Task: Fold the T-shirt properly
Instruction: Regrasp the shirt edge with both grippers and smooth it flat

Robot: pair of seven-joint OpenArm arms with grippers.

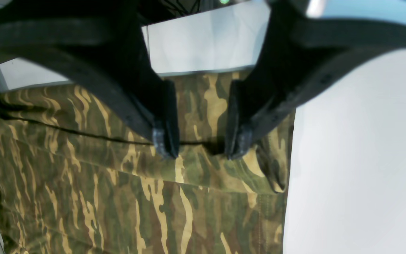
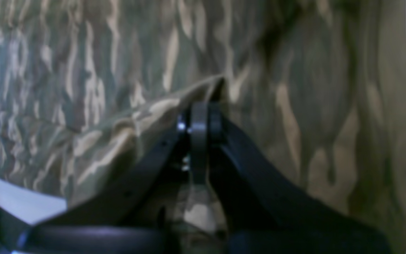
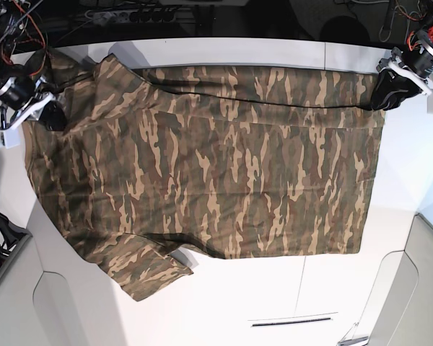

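The T-shirt (image 3: 216,166) lay spread flat across the white surface (image 3: 274,303), its long axis running side to side in the base view, one sleeve projecting toward the near edge at that view's left. My right claw (image 2: 199,116) sat at the shirt's far corner on the base view's left, at the sleeve end. In the right wrist view its jaws stood fully together, and a raised ridge of camouflage fabric ran up into the fingertips; the picture was blurred, but the cloth appeared pinched between them. My left claw (image 1: 199,151) sat at the opposite far corner, on the base view's right, at the hem end. Its jaws stood partly apart, one fingertip over each side of a strip of fabric, both tips hanging above the cloth along a dark fold line. The fabric beneath the fingers (image 1: 166,141) lay flat and was not gripped. Just beside the left claw, the shirt's edge ended and the bare surface began. The two claws were well apart, with the shirt's full length between them.
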